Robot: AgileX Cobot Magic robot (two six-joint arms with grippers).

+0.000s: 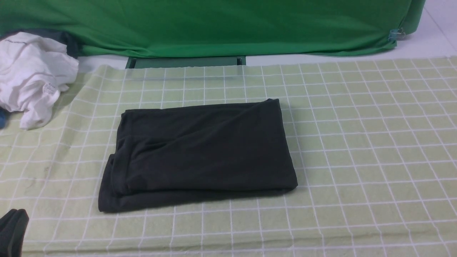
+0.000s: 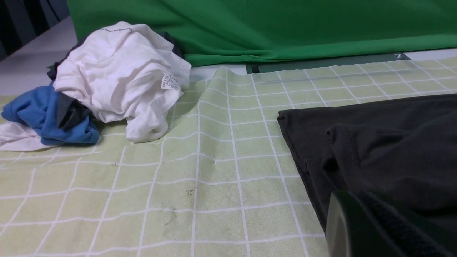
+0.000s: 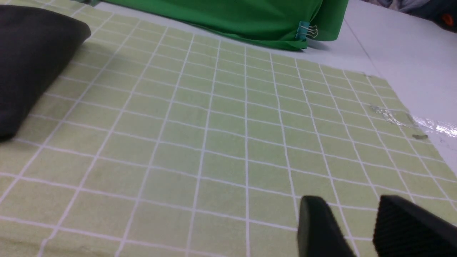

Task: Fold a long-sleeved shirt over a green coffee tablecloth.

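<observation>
Pale yellow-green gridded tablecloth (image 1: 357, 142) carries the folded black knit shirt (image 1: 200, 150) centrally, seemingly finished; beside it, left gripper (image 2: 360, 221) clenched empty, right gripper (image 3: 360, 228) parted, released.

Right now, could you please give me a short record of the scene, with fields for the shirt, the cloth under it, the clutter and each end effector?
shirt: black shirt folded into a flat rectangle, lying mid-table
surface: checked tablecloth, pale green with white lines, spread under the shirt
clutter: white garment crumpled at the far left corner; blue garment beside it
backdrop: green fabric behind the table
left end effector: shut, empty, near the shirt's edge
right end effector: open, empty, above bare cloth
</observation>
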